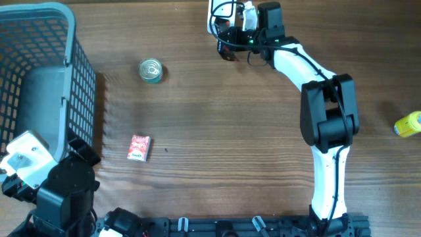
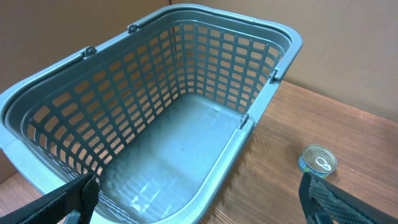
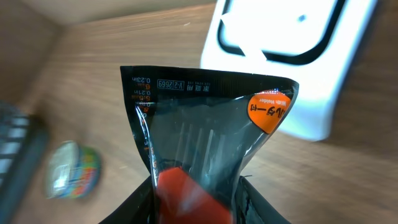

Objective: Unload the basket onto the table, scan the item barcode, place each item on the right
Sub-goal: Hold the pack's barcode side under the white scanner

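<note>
My right gripper (image 3: 196, 208) is shut on a black glossy packet (image 3: 205, 124) with a round orange sticker and a red patch low down. The packet stands upright between the fingers, its printed top edge toward the white scanner (image 3: 280, 62) just behind it. In the overhead view the right gripper (image 1: 229, 45) with the dark packet (image 1: 227, 55) is at the table's far edge, right beside the scanner (image 1: 231, 12). My left gripper (image 2: 199, 208) is open and empty, its fingers (image 2: 68, 200) spread wide at the near end of the grey basket (image 2: 273, 31).
The grey basket (image 1: 66, 39) fills the left side of the table. A small tin can (image 1: 150, 70) stands to its right, also showing as the can (image 2: 317, 160). A red packet (image 1: 139, 147) lies nearer the front. A yellow object (image 1: 408, 124) sits at the right edge.
</note>
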Controlling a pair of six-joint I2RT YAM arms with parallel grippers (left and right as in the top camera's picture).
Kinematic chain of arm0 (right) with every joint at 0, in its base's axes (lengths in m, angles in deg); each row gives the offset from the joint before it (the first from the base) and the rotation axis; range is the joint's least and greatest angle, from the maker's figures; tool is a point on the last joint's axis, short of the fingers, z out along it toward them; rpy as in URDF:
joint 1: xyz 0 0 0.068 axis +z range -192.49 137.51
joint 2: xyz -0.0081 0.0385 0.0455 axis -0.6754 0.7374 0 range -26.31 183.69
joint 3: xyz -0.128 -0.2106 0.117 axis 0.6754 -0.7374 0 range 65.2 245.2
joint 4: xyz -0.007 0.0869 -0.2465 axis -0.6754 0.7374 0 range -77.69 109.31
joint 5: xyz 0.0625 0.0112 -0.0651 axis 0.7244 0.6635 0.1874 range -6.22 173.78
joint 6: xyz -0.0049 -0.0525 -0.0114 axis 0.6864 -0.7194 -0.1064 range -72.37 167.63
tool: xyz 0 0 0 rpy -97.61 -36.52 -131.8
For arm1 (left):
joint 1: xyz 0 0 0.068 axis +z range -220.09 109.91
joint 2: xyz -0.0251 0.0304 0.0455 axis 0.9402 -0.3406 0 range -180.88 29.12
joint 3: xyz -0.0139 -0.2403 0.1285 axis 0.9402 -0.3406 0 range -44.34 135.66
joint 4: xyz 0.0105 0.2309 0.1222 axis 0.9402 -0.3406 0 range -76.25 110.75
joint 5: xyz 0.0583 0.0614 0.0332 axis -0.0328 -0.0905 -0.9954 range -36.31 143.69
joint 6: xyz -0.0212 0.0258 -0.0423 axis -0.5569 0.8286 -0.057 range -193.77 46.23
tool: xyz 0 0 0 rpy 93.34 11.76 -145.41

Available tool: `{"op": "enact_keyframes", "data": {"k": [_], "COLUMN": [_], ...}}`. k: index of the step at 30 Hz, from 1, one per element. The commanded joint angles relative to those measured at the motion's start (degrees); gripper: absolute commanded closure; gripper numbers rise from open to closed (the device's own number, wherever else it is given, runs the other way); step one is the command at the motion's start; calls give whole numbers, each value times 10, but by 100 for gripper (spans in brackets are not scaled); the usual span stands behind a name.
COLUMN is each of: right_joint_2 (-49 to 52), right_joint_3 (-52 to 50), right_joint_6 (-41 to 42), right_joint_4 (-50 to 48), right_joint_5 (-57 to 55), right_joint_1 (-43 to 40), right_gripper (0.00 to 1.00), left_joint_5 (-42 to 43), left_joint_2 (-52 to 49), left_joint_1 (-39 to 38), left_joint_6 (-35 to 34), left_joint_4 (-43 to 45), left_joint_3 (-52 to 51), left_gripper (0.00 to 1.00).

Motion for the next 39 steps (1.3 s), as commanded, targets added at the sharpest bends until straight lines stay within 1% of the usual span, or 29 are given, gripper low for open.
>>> {"op": "enact_keyframes", "data": {"k": [1,4,9,12,19,24,30,34,39], "right_joint_2": [3,3,3,3,10,18,45,76,119], "right_joint_3": [16,36,67,67,67,67,68,88,145], "right_joint_6": [-77,-110,-175,-196,-194,-176,-163,-149,-146], "right_joint_4": [-11,-12,-29,-58,-135,-191,-287,-304,-297], "right_joint_5": [-66,-89,-223,-263,-281,-295,-312,-329,-329], "right_joint_1": [12,29,73,88,80,70,70,70,70], "right_gripper": [95,95,96,96,96,96,95,96,95], "left_joint_5": [10,16,16,16,36,41,41,41,41], "left_joint_2": [0,0,0,0,0,0,-1,-2,-5], "left_joint_1": [3,2,3,3,3,3,2,2,3], "left_joint_6": [-2,-2,-2,-2,-2,-2,-2,-2,-2], "left_joint_4": [2,2,2,2,2,2,1,2,1], "left_joint_3": [6,6,6,6,6,6,6,5,-5], "left_gripper": [0,0,0,0,0,0,0,0,0]}}
